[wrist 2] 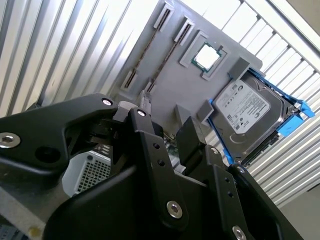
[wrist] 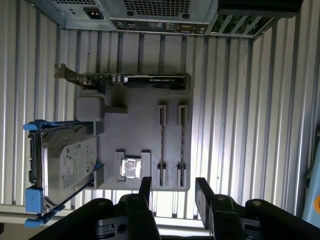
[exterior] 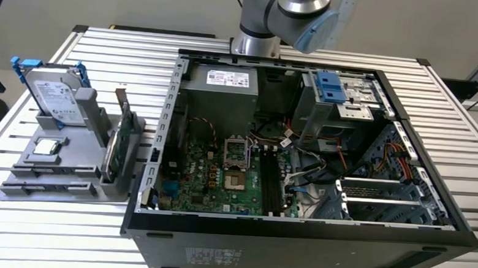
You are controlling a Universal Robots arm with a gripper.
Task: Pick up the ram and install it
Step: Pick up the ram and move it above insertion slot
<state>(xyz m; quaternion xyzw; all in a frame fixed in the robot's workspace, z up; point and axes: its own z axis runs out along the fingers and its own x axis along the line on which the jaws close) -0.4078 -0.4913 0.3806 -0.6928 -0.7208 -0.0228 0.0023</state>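
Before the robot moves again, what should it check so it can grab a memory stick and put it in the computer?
1. Hand open and empty: ok.
2. Two memory sticks standing on edge in the grey tray: ok.
3. Hand down at a stick: not ok. It hangs above the tray, apart from both.
4. Computer case open on top: ok.
5. Long black slots on the board free: ok. Wires lie close beside them.

Slatted table (exterior: 104, 47), grey tray (exterior: 52, 190), computer case (exterior: 298, 247)
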